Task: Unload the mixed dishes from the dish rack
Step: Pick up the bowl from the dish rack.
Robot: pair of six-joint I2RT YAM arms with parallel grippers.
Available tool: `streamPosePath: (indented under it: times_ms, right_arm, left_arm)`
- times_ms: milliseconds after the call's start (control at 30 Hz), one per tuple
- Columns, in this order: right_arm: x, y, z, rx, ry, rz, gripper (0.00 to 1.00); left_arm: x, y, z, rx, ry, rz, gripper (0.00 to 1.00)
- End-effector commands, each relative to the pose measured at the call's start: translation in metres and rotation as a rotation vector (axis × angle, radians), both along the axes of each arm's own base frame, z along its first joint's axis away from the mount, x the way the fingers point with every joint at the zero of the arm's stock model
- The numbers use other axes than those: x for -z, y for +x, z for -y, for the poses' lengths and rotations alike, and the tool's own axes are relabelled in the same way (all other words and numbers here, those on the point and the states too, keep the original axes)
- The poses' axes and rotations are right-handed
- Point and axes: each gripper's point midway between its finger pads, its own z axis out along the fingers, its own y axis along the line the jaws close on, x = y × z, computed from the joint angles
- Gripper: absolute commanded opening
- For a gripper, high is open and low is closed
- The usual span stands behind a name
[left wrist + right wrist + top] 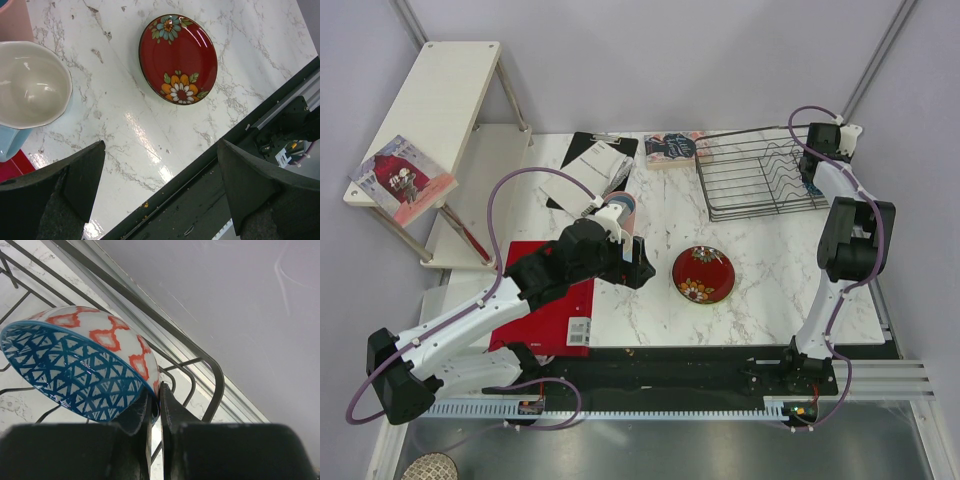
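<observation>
- Right gripper [156,402]: clenched on the small blue-patterned bowl [80,365], with the rim pinched between the two fingers. The bite is thin and takes the edge only.
- The bowl sits tilted on its edge inside the dish rack [216,371], at the rack's right end near the corner wire. I cannot tell whether its lower edge rests on the wires.
- Step in hand, as I judge it: lifting this bowl out of the rack.
- I would raise it straight up until it clears the rack's top wire before moving sideways. I would also hold the wrist steady, because a rim pinch may let the bowl swing or slip.
- For the set-down I would pick bare bench [770,260] in front of the rack, near the dark red floral plate [703,273] but not touching it.
- Left gripper [161,145]: released, jaws wide and holding nothing, over the bench well in front of the rack's left end.
- The light blue handled mug [30,85] and the pink cup [12,20] stand outside the rack, to its front left, just beside that gripper.
- In the overhead view I see no other dish in the rack.
</observation>
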Motion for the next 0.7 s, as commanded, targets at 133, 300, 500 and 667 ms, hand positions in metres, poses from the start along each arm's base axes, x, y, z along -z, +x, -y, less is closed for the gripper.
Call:
streamPosePath:
  times_ms: [133, 300, 500, 667]
  right_arm:
    - [-0.051, 0.000, -0.009, 0.012, 0.056, 0.213, 0.00]
    - [-0.076, -0.002, -0.032, -0.010, 0.074, 0.269, 0.00]
    - [-0.105, -0.006, -0.040, -0.013, 0.046, 0.290, 0.00]
    - [-0.143, -0.008, -0.058, -0.039, 0.081, 0.410, 0.00]
  left_arm:
    - [-0.005, 0.000, 0.002, 0.030, 0.003, 0.029, 0.99]
    - [-0.007, -0.003, 0.006, 0.051, -0.012, 0.022, 0.99]
    - [-0.008, -0.004, 0.004, 0.046, -0.017, 0.023, 0.99]
    - [-0.009, -0.002, 0.003, 0.038, -0.018, 0.031, 0.99]
